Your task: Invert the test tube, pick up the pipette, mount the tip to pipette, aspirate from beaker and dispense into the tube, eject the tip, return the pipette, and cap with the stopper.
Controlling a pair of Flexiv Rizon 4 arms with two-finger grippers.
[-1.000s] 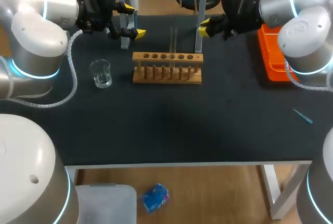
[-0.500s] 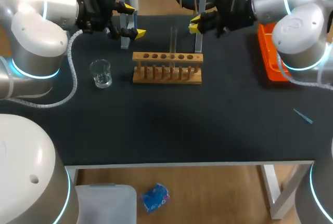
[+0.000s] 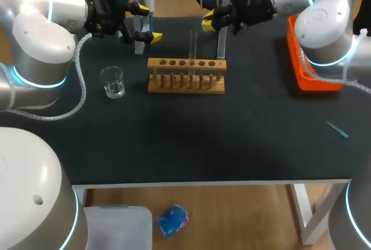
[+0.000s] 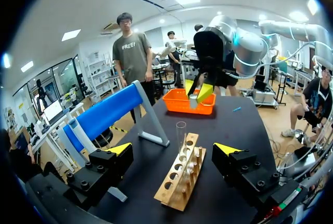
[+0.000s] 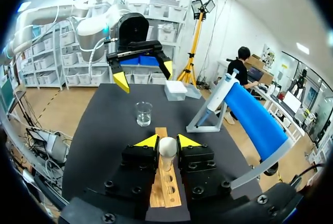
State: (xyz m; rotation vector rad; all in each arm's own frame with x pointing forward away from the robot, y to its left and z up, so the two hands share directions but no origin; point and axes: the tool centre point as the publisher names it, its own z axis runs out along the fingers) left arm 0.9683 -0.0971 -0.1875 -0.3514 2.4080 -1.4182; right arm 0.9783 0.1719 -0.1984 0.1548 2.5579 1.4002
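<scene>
Right claw (image 3: 207, 23), clamped on stopper (image 5: 167, 146), shifted left, nearer test tube (image 3: 193, 44) upright in rack (image 3: 185, 83); left claw (image 3: 149, 23) apart.

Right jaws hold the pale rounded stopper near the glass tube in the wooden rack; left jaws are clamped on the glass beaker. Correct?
Wrong about the left jaws: the head view shows them open and empty, the small clear glass beaker standing apart from them. The right jaws do hold the pale rounded stopper near the clear glass tube in the wooden rack.
</scene>
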